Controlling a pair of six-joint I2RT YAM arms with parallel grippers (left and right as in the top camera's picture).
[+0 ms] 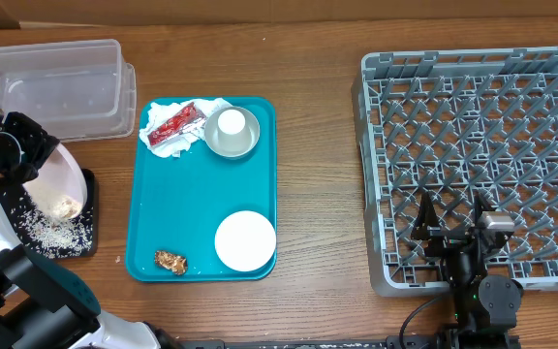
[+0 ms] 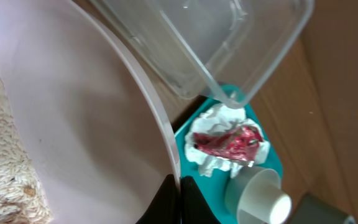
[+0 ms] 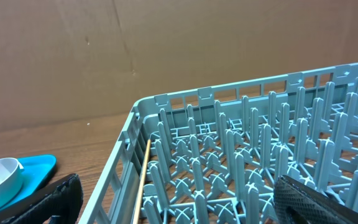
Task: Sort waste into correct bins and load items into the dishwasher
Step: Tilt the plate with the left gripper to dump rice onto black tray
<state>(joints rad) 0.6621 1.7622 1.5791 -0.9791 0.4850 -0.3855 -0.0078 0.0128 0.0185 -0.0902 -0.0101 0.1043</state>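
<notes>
Rice grains [image 1: 54, 231] lie scattered over the shallow black tray [image 1: 89, 242] at the near left, and above it the left gripper [image 2: 180, 196] is clamped on the rim of the larger plate [image 1: 58, 184], held steeply tilted with a pale clump of food [image 1: 66, 206] at its low edge. At the near right, the right gripper [image 1: 450, 215] hangs with its jaws wide apart over the near half of the grey dish rack [image 1: 482, 145], whose pegs hold nothing. Between the two sits the teal serving tray [image 1: 187, 199]: a brown food lump [image 1: 170, 260] at its near left corner, the smaller plate [image 1: 245, 240] just right of that, and toward the far end the grey-green bowl [image 1: 245, 141] with the white cup [image 1: 229, 123] inside it. Just left of the bowl is the crumpled napkin [image 1: 163, 143], with the red foil wrapper [image 1: 174, 122] lying on top. The clear tub [image 1: 56, 82] stands at the far left, just beyond the tilted plate, which blocks much of the left wrist view. Everything rests on a brown wood-grain table [image 1: 318, 145], with a plain cardboard wall [image 3: 104, 50] behind the rack.
</notes>
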